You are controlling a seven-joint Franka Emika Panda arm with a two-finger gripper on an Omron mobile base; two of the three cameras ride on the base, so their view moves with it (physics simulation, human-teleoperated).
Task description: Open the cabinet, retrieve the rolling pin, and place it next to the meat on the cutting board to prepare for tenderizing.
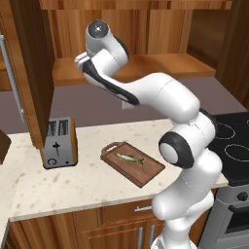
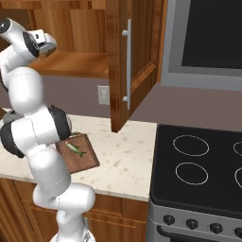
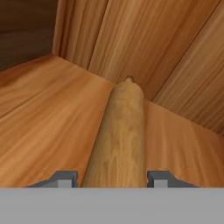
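The cabinet [image 1: 29, 73] stands open, its doors swung out [image 2: 127, 61], and my hand reaches onto its light wood shelf [image 3: 43, 122]. In the hand view the tan rolling pin [image 3: 120, 131] lies lengthwise on that shelf, running away toward the back corner. My gripper [image 3: 112, 177] straddles its near end, with the fingers open at its sides. On the counter below lies the dark cutting board [image 1: 146, 172] [image 2: 82, 163] with the small fish-shaped meat [image 1: 130, 158] [image 2: 75, 149] on it.
A silver-and-wood toaster [image 1: 59, 142] stands on the counter left of the board, under the open left door. A black stove [image 2: 198, 160] sits at the right, with a microwave [image 2: 208, 38] above it. My own arm hangs over the board's right side.
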